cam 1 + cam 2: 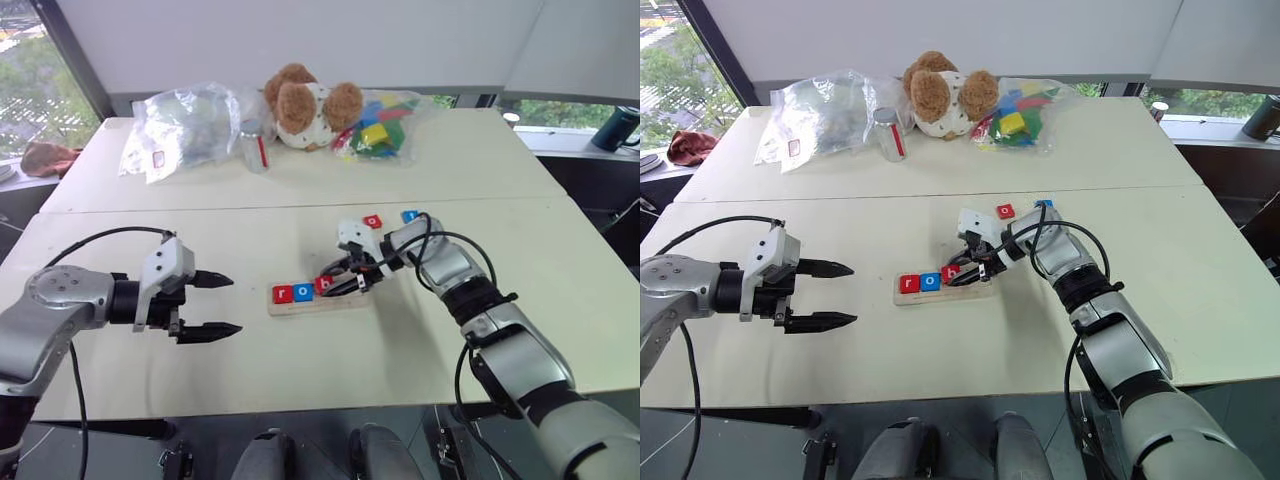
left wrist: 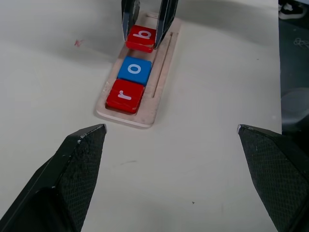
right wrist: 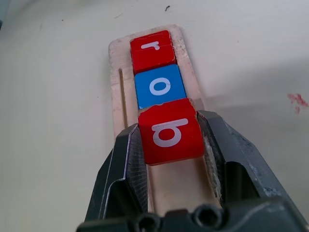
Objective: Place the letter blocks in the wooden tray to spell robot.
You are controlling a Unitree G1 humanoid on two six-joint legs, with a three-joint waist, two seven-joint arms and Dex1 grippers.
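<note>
The wooden tray [image 1: 355,298] lies mid-table with a red "r" block [image 1: 283,294] and a blue "o" block [image 1: 303,292] side by side at its left end. My right gripper [image 1: 336,284] is shut on a red "b" block [image 3: 170,131], holding it over the slot right beside the "o". I cannot tell whether it rests on the wood. A red block [image 1: 373,221] and a blue block [image 1: 410,216] lie loose on the table behind my right arm. My left gripper [image 1: 236,304] stands open left of the tray, holding nothing.
At the back of the far table are a teddy bear [image 1: 305,105], a clear bag of coloured toy blocks [image 1: 380,125], a crumpled clear bag [image 1: 185,125] and a small jar [image 1: 255,145]. A seam runs between the two tables.
</note>
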